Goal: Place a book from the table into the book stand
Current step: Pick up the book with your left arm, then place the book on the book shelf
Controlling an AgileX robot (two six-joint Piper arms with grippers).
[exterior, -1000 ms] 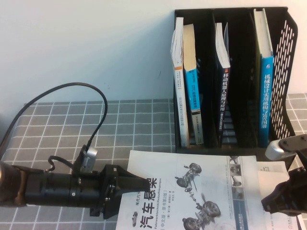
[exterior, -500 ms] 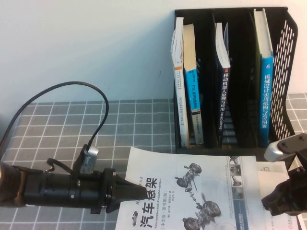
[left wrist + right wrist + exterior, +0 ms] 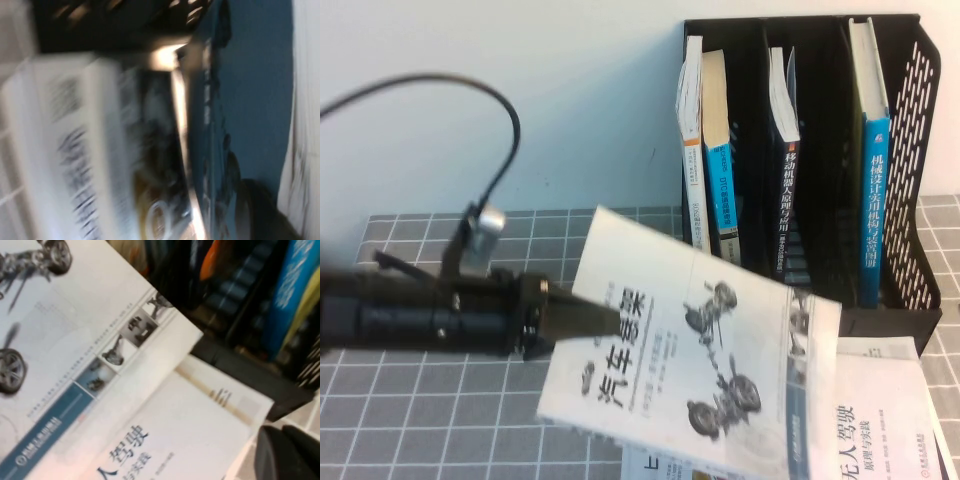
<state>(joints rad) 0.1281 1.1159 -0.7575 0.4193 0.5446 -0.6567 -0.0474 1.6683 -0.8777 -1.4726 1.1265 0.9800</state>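
Note:
The book (image 3: pixel 700 350), white with black title characters and grey car-part drawings, is lifted and tilted, its left edge high above the table (image 3: pixel 420 400). My left gripper (image 3: pixel 610 320) is shut on that left edge, reaching in from the left. The black book stand (image 3: pixel 918 120) stands upright behind it at the back right, with several books in its slots. My right gripper (image 3: pixel 287 455) is out of the high view. In the right wrist view its dark fingers lie together, empty, beside the stand's base (image 3: pixel 250 375) and near the book's corner (image 3: pixel 75 330).
A white book with blue characters (image 3: pixel 880 430) lies flat on the table under the lifted book's right side and also shows in the right wrist view (image 3: pixel 165 440). A black cable (image 3: pixel 510 110) arcs above my left arm. A white wall is behind.
My left gripper has risen and lifted the book's left edge off the table, so the book tilts. My right gripper has left the high view at the lower right.

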